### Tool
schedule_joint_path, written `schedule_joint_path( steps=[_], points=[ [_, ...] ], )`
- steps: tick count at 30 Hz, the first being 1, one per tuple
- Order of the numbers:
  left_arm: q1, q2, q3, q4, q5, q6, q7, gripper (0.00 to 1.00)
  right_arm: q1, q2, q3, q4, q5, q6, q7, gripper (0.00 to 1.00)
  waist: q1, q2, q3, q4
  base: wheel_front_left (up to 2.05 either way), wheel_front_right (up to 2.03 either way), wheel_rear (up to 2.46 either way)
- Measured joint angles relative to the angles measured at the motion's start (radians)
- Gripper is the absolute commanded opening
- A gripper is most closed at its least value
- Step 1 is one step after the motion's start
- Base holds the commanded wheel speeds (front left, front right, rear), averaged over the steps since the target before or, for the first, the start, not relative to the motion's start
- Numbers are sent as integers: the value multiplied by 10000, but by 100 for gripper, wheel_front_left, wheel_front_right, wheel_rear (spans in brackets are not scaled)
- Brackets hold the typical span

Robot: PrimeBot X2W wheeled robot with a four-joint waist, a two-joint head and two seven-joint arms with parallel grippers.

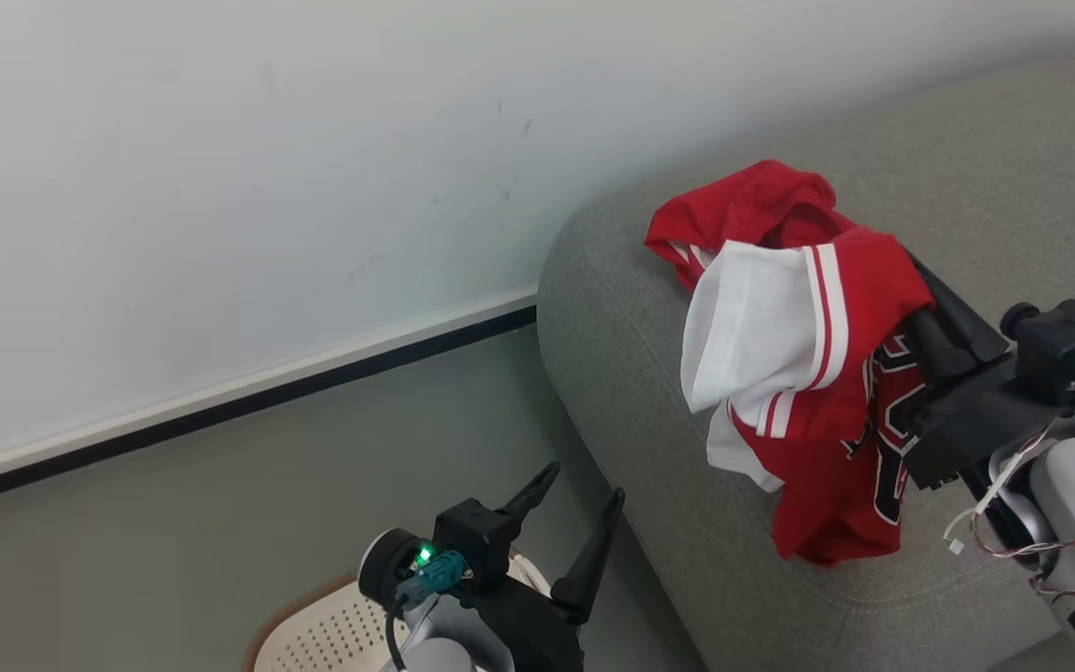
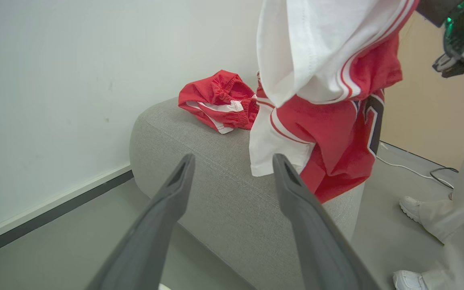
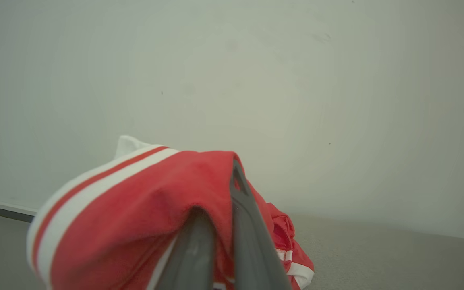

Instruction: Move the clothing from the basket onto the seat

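Note:
A red garment (image 1: 752, 205) lies crumpled on the grey seat (image 1: 631, 373) near its rounded end. A second red garment (image 1: 808, 373), with a white inner side and dark lettering, hangs over the seat with its lower part resting on the cushion; my right gripper (image 1: 920, 308) is shut on its upper folds. The right wrist view shows the right gripper (image 3: 220, 193) pinching the red cloth (image 3: 135, 209). My left gripper (image 1: 575, 504) is open and holds nothing, low beside the seat and above the basket (image 1: 314, 635). In the left wrist view the left gripper (image 2: 234, 161) faces the hanging garment (image 2: 328, 100).
A white wall with a dark baseboard (image 1: 220, 401) runs behind the seat's end. Grey floor lies between wall and seat. A person's pale trouser legs and white shoes (image 2: 413, 209) stand beyond the seat, with a cable (image 2: 417, 173) on the floor there.

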Motion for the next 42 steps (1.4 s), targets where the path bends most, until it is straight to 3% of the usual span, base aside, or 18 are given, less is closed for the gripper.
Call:
schedule_joint_path(
  steps=[5, 11, 24, 36, 42],
  points=[
    [-32, 2, -169, -297, 314, 44, -2, 100, -250, -247, -330, -211, 199, 0, 282, 0, 0, 0, 363, 71, 0, 0, 0],
    [-427, 15, -268, -552, 606, 61, -2, 100, -2079, -604, -798, -169, 276, 94, 798, 0, 0, 1, 1033, 191, 0, 0, 0],
    [-1687, 192, -221, -1728, 1313, 232, -31, 100, -5912, -1273, -1841, 2385, 640, 138, 1839, 0, 2, 1, 2813, 586, 0, 0, 0],
    [-2525, 418, -186, -2510, 1873, 385, 13, 100, -6681, -1210, -1860, 4027, 617, 180, 1981, 0, 1, 2, 4699, 1243, 0, 0, 0],
    [-2899, 809, -77, -2694, 2209, 399, 115, 100, -6759, -729, -1977, 4734, 846, 176, 1701, 0, 2, 2, 5606, 1433, 0, 0, 0]
  ],
)
